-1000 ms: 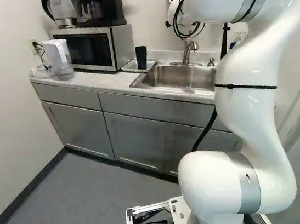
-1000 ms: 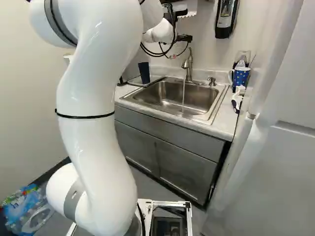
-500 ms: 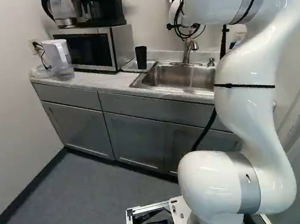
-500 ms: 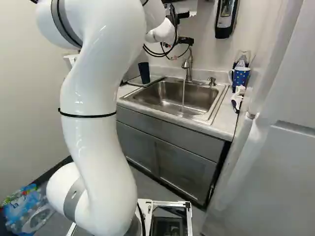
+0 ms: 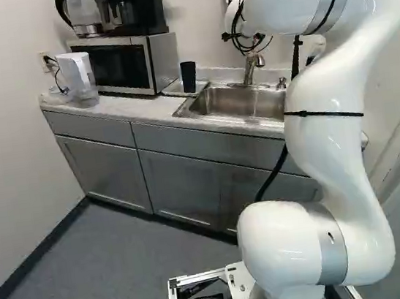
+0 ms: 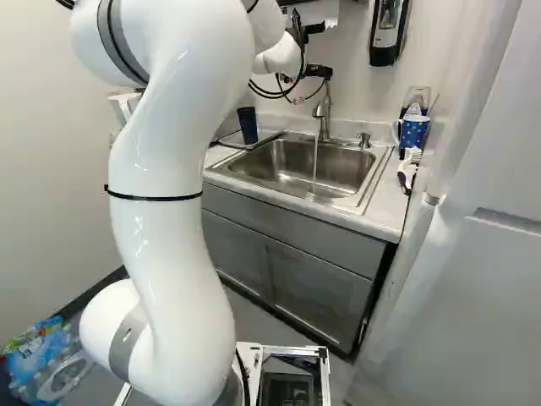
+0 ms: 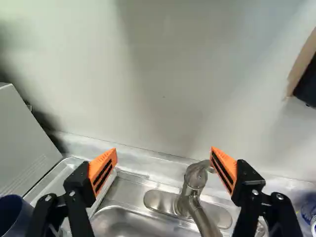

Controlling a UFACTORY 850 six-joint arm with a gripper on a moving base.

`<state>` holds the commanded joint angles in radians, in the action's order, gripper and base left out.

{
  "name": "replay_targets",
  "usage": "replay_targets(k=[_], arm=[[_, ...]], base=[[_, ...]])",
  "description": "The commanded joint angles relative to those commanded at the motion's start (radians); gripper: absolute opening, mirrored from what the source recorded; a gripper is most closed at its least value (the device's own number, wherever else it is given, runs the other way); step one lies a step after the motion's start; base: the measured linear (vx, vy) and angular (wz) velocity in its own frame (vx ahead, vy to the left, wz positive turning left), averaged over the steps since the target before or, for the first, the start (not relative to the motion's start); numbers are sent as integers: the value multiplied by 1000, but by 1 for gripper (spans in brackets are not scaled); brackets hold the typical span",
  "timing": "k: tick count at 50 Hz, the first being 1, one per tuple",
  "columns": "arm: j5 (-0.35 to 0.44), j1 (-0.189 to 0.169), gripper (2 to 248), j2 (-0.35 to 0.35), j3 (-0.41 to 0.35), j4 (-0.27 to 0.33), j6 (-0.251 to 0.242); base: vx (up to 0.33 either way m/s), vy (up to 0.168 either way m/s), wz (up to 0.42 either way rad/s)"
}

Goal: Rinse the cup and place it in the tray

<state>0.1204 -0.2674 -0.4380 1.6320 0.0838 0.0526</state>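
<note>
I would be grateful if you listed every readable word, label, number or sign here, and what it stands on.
No text can be read.
Bottle pack: coloured print, too blurred.
Arm joint: small mark, too small.
Wall dispenser: any print too small.

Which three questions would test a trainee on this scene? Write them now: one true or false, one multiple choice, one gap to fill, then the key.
1. True or false: the dark blue cup stands beside the rectangular steel sink, outside its basin.

2. What comes from the curved metal faucet?
A) Nothing
B) A thin stream of water
C) White foam

3. Fill in "open" or "shut": the black pincer with orange pads is ____.

Key: 1 true; 2 B; 3 open.
</note>
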Motion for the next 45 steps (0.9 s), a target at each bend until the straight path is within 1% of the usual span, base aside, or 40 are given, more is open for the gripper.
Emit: replay_targets(k=[36, 45], arm=[[0, 2, 247, -13, 16, 0, 0], [-11, 2, 247, -13, 16, 0, 0]], base=[[0, 0, 0], [0, 0, 0]])
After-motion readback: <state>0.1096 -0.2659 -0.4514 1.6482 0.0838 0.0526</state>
